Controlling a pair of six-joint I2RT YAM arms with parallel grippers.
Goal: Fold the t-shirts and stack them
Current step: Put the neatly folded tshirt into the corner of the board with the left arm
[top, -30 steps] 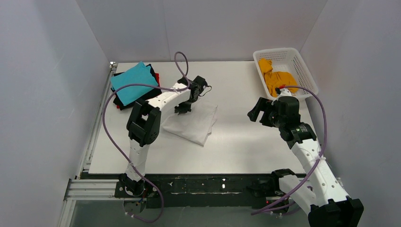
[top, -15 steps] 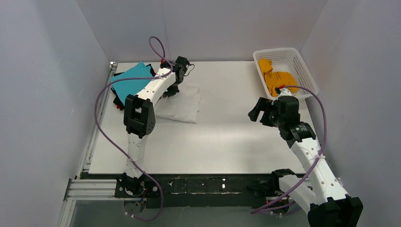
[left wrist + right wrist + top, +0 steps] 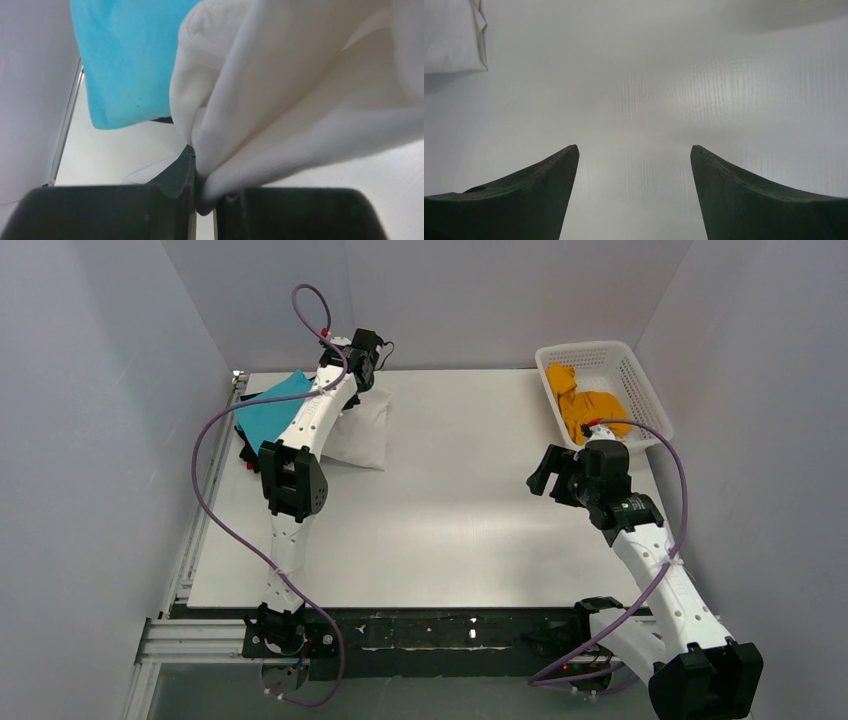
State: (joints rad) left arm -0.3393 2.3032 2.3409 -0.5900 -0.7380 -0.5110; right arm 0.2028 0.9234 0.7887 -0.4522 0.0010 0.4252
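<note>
At far-left corner | left gripper (image 3: 204, 197) clamped on white shirt (image 3: 365, 435) beside teal shirt (image 3: 266, 412) | right gripper (image 3: 634, 170) gaped, empty | seemed best: lift clear, lay square on teal shirt.

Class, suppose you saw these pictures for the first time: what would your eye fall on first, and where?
The left gripper, shut on the white t-shirt, holds it at the far left of the table, beside the teal t-shirt. An orange t-shirt glows in the white basket at the far right corner; the right gripper hangs open.
</note>
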